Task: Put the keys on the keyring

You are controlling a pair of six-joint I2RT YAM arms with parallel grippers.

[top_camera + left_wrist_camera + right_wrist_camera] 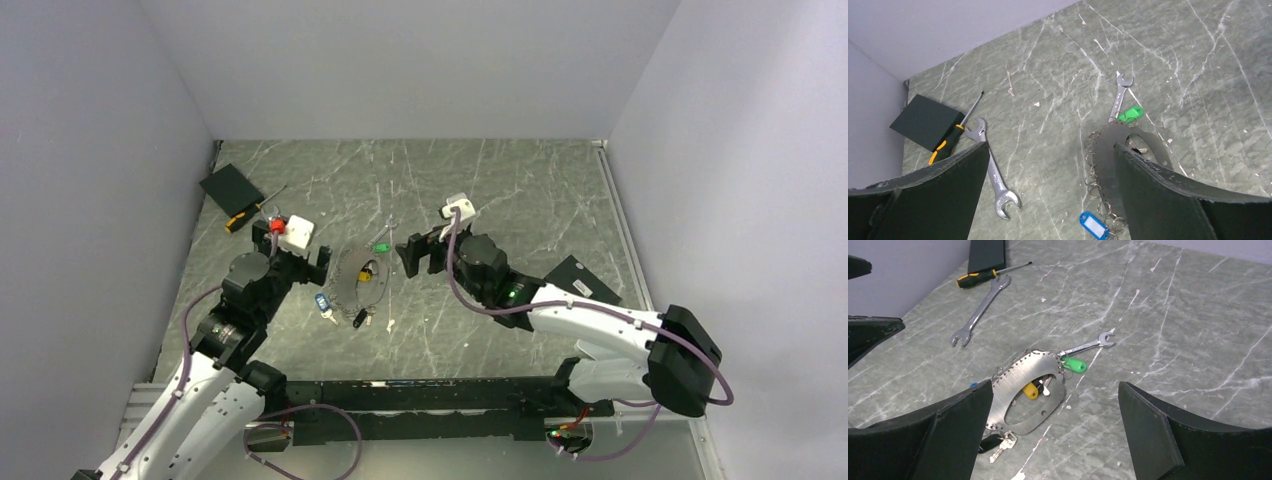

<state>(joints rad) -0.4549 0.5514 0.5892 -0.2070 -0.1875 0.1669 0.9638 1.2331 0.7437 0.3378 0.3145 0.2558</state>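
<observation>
The keyring (pixel 347 282) is a flat silvery oval plate with an oval opening and small split rings along its rim, lying on the table; it also shows in the right wrist view (pixel 1020 374) and the left wrist view (pixel 1106 142). A green key (pixel 380 248) (pixel 1074 365) (pixel 1130 114) lies at its far edge. A yellow key (pixel 367 272) (pixel 1030 391) lies in its opening. A blue key (pixel 323 303) (pixel 1094 224) and a black key (pixel 359 318) (pixel 990 442) lie at its near edge. My left gripper (pixel 295 255) (pixel 1050 146) is open, left of the keyring. My right gripper (pixel 420 250) (pixel 1055 384) is open, right of it.
Two silver spanners lie on the table, one (pixel 979 312) (pixel 995 172) far left and one (pixel 1087 345) (pixel 1118 97) beside the green key. A screwdriver (pixel 245 215) (pixel 983 277) and a black box (pixel 231 188) lie at the far left. Another black box (pixel 580 280) lies on the right.
</observation>
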